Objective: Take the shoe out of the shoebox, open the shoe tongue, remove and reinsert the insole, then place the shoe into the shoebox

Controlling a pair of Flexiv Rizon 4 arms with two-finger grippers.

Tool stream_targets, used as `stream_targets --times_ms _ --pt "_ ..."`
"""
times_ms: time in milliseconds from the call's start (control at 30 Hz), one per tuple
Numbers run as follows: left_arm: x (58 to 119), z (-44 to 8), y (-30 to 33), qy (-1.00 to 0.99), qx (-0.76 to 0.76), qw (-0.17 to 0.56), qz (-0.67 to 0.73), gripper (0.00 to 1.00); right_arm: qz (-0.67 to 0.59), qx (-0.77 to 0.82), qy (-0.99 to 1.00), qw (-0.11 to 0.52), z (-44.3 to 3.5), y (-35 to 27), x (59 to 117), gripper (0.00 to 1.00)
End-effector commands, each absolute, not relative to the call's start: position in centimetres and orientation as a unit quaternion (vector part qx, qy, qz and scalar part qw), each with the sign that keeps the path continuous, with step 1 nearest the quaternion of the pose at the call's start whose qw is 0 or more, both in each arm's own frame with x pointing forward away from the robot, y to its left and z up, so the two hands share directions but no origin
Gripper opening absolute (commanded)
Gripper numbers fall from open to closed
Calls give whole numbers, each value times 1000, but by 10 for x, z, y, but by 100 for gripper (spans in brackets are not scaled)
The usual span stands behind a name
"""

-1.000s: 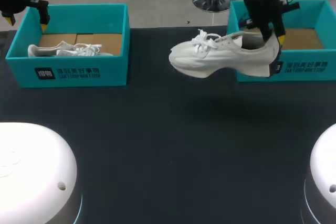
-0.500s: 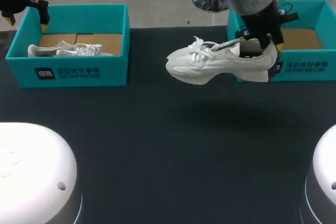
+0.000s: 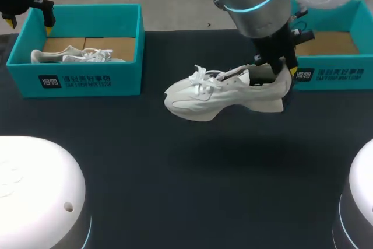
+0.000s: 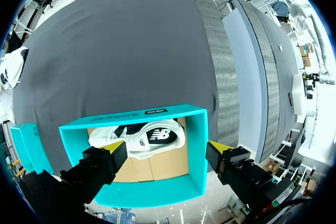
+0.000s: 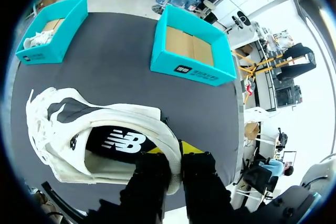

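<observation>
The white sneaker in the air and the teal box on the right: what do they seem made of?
White lace-up sneaker: apparently matte textile or synthetic upper (no gloss), thick foam-like sole. Teal open-top shoebox: likely cardboard, matte printed outside, plain brown flaps showing inside.

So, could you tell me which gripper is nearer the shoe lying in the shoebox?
Left: the left gripper hovers open above that shoe; the right gripper is across the table, holding the other shoe.

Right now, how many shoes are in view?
2. The held shoe hangs over the table, its heel collar clamped in the right gripper. The second shoe lies in the left shoebox. The right shoebox looks empty.
</observation>
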State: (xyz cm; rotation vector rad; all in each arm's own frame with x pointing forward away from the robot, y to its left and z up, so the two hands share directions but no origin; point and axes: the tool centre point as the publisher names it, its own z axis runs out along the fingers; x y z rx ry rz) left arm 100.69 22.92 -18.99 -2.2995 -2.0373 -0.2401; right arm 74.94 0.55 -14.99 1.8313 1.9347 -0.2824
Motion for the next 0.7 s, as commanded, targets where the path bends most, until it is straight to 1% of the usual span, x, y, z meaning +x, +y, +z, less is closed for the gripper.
stream_targets --times_ms 33,233,700 --pt "1006 -189 230 -661 -746 30 -79 100 -99 656 712 229 -155 25 734 0" --pt "1006 -189 230 -661 -746 30 -79 100 -103 642 730 208 -161 37 725 0" --pt "1006 -189 230 -661 -746 30 -79 100 -103 642 730 208 -161 37 725 0"
